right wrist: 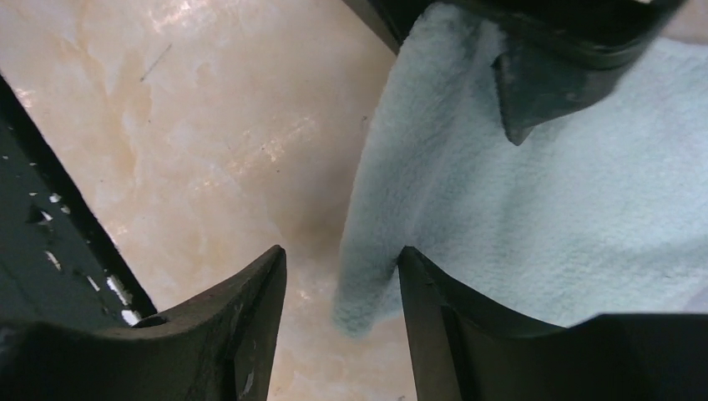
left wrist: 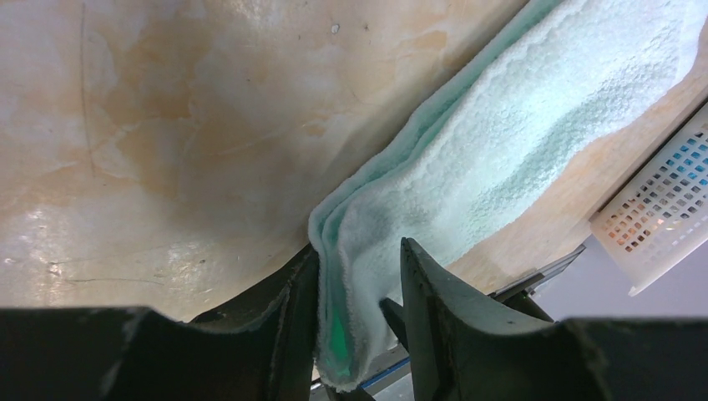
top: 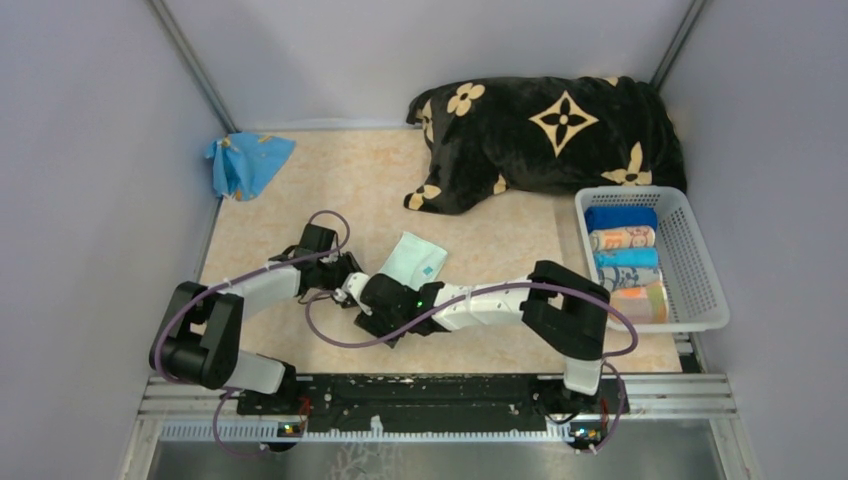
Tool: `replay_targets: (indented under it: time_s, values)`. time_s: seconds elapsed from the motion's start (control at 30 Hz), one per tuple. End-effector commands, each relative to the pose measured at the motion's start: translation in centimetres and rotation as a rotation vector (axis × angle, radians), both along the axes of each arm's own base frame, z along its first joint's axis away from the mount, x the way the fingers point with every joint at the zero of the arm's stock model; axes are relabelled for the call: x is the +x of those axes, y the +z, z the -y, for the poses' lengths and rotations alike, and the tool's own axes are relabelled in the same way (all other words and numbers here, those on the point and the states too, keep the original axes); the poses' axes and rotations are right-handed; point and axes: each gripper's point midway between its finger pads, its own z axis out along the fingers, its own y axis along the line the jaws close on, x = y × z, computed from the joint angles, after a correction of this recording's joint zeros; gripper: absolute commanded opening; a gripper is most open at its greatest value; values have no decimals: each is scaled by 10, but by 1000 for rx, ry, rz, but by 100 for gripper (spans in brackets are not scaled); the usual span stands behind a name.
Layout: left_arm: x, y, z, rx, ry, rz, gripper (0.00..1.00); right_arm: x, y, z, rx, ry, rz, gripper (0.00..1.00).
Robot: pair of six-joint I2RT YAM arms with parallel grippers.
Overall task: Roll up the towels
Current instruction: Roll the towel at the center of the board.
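A folded mint green towel (top: 412, 262) lies on the tabletop just ahead of both grippers. In the left wrist view its layered end (left wrist: 359, 284) stands between the fingers, and my left gripper (left wrist: 359, 246) is shut on it. My right gripper (right wrist: 341, 251) is open beside it. A corner of the towel (right wrist: 543, 209) hangs loose between its fingers without being pinched. In the top view the two grippers (top: 347, 280) (top: 362, 305) meet at the towel's near left end. Several rolled towels (top: 622, 239) lie in the basket.
A white plastic basket (top: 700, 250) stands at the right, also seen in the left wrist view as a white basket (left wrist: 659, 209). A big black blanket with beige flowers (top: 545, 135) lies at the back. A crumpled blue cloth (top: 245, 160) sits at the back left corner.
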Motion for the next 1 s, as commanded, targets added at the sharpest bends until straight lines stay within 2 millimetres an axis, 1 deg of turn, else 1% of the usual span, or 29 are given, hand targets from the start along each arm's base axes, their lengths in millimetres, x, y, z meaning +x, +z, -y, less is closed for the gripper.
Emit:
replay_targets:
  time_s: [0.0, 0.03, 0.07, 0.13, 0.17, 0.27, 0.33, 0.37, 0.43, 0.53, 0.6, 0.7, 0.87, 0.97]
  values:
    - [-20, -33, -26, 154, 10, -72, 46, 10, 7, -23, 40, -10, 76, 48]
    - [-20, -33, -26, 154, 10, -72, 46, 11, 5, -23, 35, -15, 76, 44]
    - [-20, -32, -26, 153, 11, -71, 46, 11, 4, -22, 32, -17, 74, 37]
    - [-21, -31, -27, 157, 15, -70, 47, 10, 7, -22, 42, -11, 68, 24]
    - [-21, -30, -28, 162, 19, -67, 47, 9, 7, -22, 48, 0, 50, 20]
    - [-20, -26, -32, 174, 38, -51, 49, 5, 11, -23, 86, 35, -33, 11]
    - [-20, -22, -37, 179, 61, -42, 52, 4, 13, -23, 126, 58, -124, 6]
    - [-21, -20, -40, 180, 72, -35, 54, -2, 14, -24, 147, 83, -176, 5]
    - [-22, -15, -47, 180, 103, -25, 59, -1, 20, -23, 210, 100, -277, 3]
    - [-23, -8, -55, 165, 136, -9, 65, -5, 30, -22, 303, 134, -422, 3]
    - [-25, -2, -57, 156, 138, -1, 66, -7, 36, -20, 360, 143, -512, 3]
    - [-31, 4, -57, 142, 131, 8, 67, 0, 40, -16, 428, 126, -610, 3]
    - [-38, 8, -52, 89, 110, 55, 67, 8, 33, -8, 486, 88, -736, 3]
    - [-43, 11, -49, 66, 113, 57, 67, 15, 21, -5, 491, 35, -792, 5]
